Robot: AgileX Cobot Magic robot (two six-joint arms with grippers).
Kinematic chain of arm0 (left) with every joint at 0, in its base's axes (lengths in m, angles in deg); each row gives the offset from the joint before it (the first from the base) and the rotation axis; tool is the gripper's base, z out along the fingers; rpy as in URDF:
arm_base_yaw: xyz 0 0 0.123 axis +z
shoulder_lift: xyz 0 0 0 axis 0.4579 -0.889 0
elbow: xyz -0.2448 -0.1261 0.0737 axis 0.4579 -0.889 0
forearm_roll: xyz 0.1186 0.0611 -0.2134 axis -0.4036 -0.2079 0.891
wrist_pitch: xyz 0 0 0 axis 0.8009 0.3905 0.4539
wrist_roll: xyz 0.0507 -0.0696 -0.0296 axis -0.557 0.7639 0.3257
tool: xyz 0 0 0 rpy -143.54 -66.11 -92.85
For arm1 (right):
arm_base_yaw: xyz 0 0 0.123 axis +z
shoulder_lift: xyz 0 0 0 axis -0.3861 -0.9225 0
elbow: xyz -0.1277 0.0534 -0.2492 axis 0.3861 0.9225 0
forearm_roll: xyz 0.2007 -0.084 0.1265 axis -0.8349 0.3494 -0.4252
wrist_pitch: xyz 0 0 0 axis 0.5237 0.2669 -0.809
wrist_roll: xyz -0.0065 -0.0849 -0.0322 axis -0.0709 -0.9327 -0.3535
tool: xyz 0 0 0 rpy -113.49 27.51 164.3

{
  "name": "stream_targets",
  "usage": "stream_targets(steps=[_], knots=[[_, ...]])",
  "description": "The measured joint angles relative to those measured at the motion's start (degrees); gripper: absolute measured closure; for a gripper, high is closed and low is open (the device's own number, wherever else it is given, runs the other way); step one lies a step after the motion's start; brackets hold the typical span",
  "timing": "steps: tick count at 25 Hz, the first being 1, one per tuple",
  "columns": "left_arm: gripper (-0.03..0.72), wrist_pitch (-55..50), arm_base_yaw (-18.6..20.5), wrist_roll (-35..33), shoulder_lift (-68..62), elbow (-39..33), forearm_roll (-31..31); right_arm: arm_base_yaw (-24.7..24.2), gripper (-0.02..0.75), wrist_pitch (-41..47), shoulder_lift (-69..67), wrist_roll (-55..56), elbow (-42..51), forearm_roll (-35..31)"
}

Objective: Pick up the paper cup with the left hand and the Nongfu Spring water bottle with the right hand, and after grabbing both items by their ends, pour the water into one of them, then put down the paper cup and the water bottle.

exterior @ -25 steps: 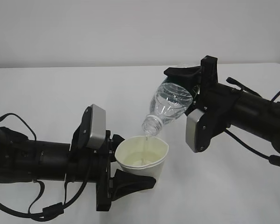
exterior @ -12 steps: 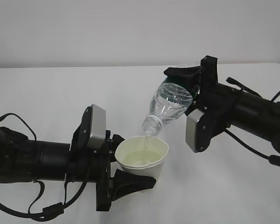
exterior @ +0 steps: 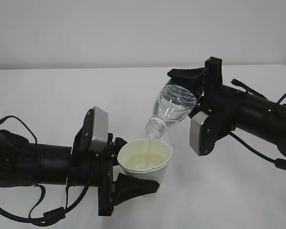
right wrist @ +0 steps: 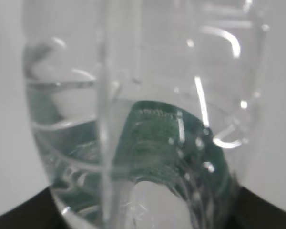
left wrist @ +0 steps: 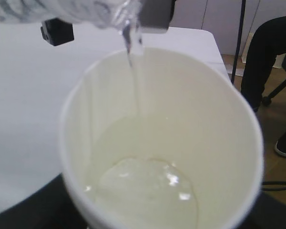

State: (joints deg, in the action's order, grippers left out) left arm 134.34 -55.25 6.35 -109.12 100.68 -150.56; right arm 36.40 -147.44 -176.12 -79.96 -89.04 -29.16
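Note:
The white paper cup (exterior: 145, 162) is held just above the table, slightly tilted, with my left gripper (exterior: 133, 167) shut on its lower part. In the left wrist view the cup (left wrist: 219, 143) fills the frame, water (left wrist: 148, 191) stands about halfway up in it, and black fingers (left wrist: 28, 214) show at the lower corners. The Nongfu Spring water bottle (exterior: 174, 105) is tipped neck-down over the cup. My right gripper (exterior: 188, 88) is shut on its base end. A thin stream of water (exterior: 151, 139) falls from the neck into the cup. The bottle (right wrist: 148, 95) with its green label (right wrist: 157, 138) fills the right wrist view.
The white table (exterior: 62, 95) runs back to a pale wall. In the left wrist view the table's edge (left wrist: 214, 43) lies at the right. Beyond it are a dark-clothed person's leg (left wrist: 271, 71) and a chair base on the floor.
Both arms hold still. The thin stream keeps running from the bottle's neck into the cup.

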Motion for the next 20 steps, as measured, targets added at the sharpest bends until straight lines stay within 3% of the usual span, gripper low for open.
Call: stream_targets(steps=[20], knots=[[0.218,0.0,0.0,0.0,0.0,0.0,0.0,0.0,0.322,0.0,0.0,0.0,0.0,0.0]])
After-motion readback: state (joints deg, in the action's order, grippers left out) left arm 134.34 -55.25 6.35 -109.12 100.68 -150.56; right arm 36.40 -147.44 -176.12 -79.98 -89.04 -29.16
